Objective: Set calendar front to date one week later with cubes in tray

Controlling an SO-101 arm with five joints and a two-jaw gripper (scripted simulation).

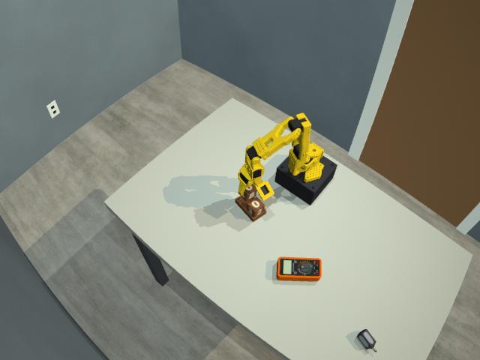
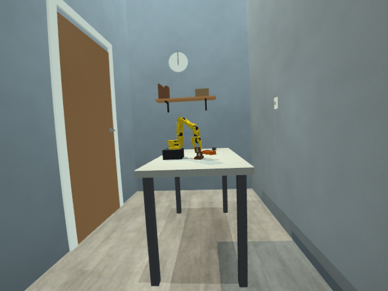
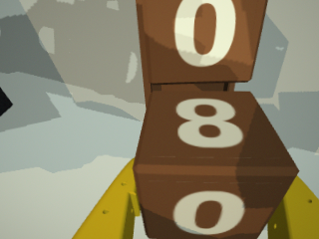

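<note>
My yellow gripper (image 1: 253,188) is shut on a brown digit cube (image 3: 211,164). In the wrist view this cube shows a white 8 on one face and a 0 on the face nearer the camera. It hangs just above the brown calendar tray (image 1: 245,206), over the tray's empty place. The other cube (image 1: 256,205) sits in the tray with a 0 on top; it also shows in the wrist view (image 3: 201,37). In the exterior view the gripper (image 2: 197,151) and tray (image 2: 198,157) are small, and the digits cannot be read.
The arm's black base (image 1: 306,177) stands just right of the tray. An orange multimeter (image 1: 298,268) lies nearer the front of the table. A small dark object (image 1: 367,339) lies near the front right corner.
</note>
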